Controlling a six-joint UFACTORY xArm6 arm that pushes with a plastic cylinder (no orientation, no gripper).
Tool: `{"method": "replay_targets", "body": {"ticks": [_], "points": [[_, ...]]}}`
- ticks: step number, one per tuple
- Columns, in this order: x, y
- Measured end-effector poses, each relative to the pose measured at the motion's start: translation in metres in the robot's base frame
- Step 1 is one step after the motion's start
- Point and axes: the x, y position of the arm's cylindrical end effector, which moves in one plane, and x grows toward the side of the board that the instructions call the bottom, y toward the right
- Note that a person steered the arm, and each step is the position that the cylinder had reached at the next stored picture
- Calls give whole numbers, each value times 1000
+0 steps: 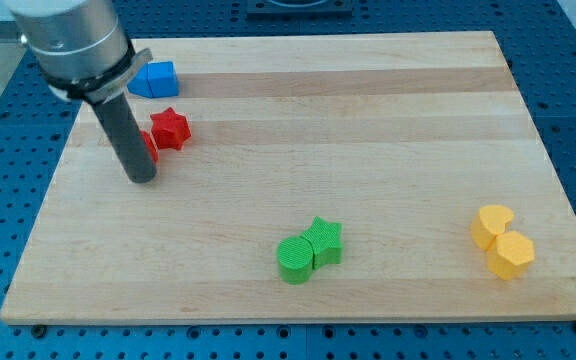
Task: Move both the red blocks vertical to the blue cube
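Note:
The blue cube (154,78) sits near the view's top left of the wooden board (368,120). A red star block (170,127) lies just below it. A second red block (150,147) shows only as a sliver, mostly hidden behind my rod. My tip (141,178) rests on the board at the left, touching or nearly touching that hidden red block's near side, below the blue cube.
A green cylinder (294,259) and a green star (324,241) touch each other at the view's bottom centre. Two yellow blocks, a heart shape (492,224) and a hexagon shape (513,254), lie together at the bottom right.

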Motion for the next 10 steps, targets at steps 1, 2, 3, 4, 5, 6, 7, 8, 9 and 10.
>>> {"method": "replay_targets", "body": {"ticks": [1,2,3,4,5,6,7,8,9,10], "points": [[0,0],[1,-10],[1,-27],[-14,-31],[-39,-27],[-39,-20],[-39,-5],[-39,-13],[-40,-31],[-43,-45]]}}
